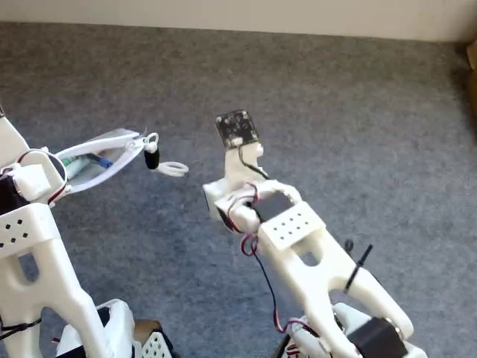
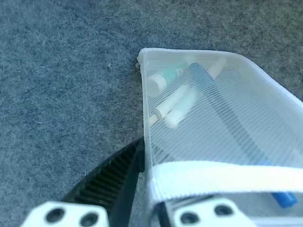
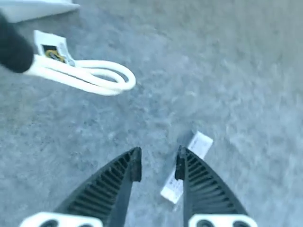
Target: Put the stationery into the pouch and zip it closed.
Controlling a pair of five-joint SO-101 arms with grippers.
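Inside the mesh pouch (image 2: 227,123) lie pens (image 2: 177,101), perhaps markers.

Left claw (image 2: 147,158) grips the pouch (image 2: 213,118) edge; right claw (image 3: 158,164) points down, jaws slightly apart.

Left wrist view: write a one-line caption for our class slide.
Left gripper grips a translucent mesh pouch over grey carpet, pens visible inside.
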